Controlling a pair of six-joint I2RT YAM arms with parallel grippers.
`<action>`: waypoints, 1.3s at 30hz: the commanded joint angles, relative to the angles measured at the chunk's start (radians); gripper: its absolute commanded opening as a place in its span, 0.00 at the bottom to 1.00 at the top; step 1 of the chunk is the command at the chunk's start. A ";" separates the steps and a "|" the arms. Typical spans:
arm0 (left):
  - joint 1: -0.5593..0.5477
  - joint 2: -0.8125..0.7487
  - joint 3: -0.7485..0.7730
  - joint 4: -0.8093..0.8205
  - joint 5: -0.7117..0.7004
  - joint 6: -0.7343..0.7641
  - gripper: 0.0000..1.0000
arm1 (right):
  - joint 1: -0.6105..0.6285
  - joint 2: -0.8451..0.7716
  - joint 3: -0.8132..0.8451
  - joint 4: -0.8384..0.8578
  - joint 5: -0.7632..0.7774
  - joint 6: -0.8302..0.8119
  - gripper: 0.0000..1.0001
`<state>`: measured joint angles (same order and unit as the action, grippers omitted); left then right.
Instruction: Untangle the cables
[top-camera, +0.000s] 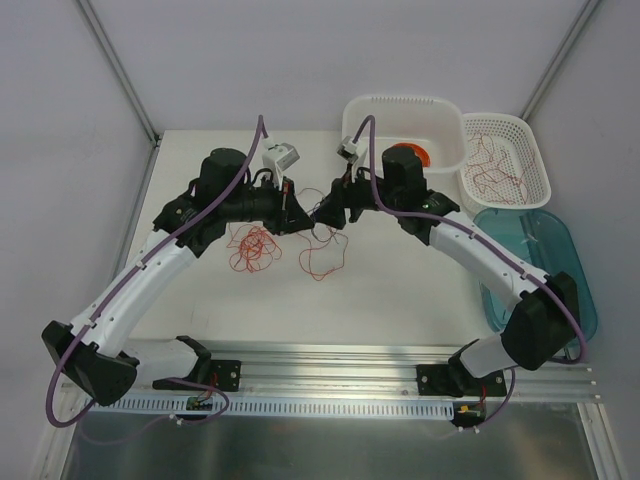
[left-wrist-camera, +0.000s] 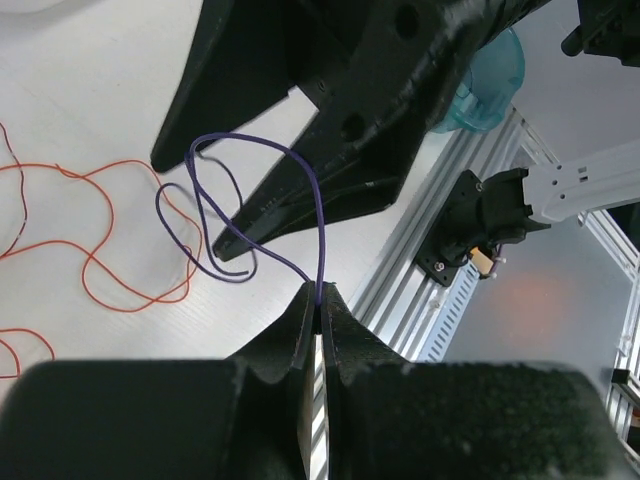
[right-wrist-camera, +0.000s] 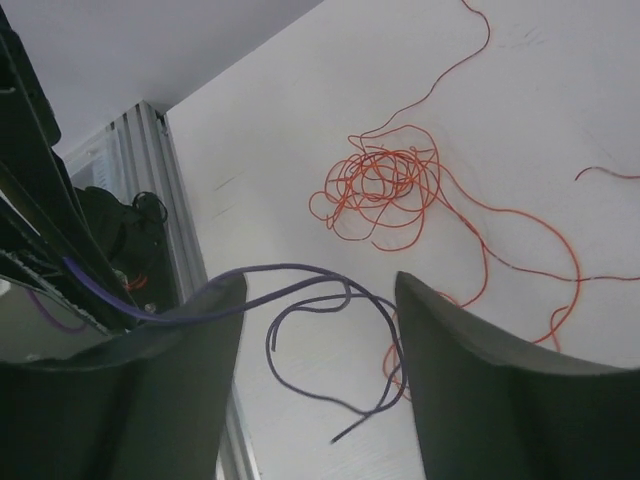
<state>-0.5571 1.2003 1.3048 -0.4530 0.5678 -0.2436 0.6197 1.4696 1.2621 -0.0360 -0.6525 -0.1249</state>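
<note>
A thin purple wire (left-wrist-camera: 318, 200) loops in the air between my two grippers. My left gripper (left-wrist-camera: 320, 294) is shut on one part of it. My right gripper (right-wrist-camera: 320, 285) is open, with the purple wire's loops (right-wrist-camera: 330, 298) hanging between its fingers. In the top view the left gripper (top-camera: 298, 214) and the right gripper (top-camera: 326, 210) almost meet tip to tip above mid-table. A scribbly knot of orange wires (top-camera: 250, 248) lies on the table below the left gripper and also shows in the right wrist view (right-wrist-camera: 385, 185). A loose orange strand (top-camera: 322, 256) lies beside it.
A white basket (top-camera: 537, 150) at the back right holds several loose red wires. A white tub (top-camera: 455, 115) beside it holds an orange ring coil (top-camera: 412, 153). A teal tray (top-camera: 545, 262) lies at the right. An aluminium rail (top-camera: 330, 375) runs along the near edge.
</note>
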 joint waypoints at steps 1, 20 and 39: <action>-0.009 -0.002 0.039 0.025 0.001 0.001 0.00 | 0.006 0.001 0.010 0.108 -0.059 0.018 0.52; -0.007 -0.059 -0.007 0.027 -0.322 0.027 0.58 | -0.077 -0.190 -0.095 -0.131 0.108 -0.028 0.01; 0.124 -0.185 -0.404 0.028 -0.706 -0.036 0.99 | -0.573 -0.517 -0.070 -0.651 0.833 0.022 0.01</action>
<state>-0.4789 1.0512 0.9565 -0.4389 -0.0818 -0.2451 0.1200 0.9974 1.2079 -0.6235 0.0013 -0.1520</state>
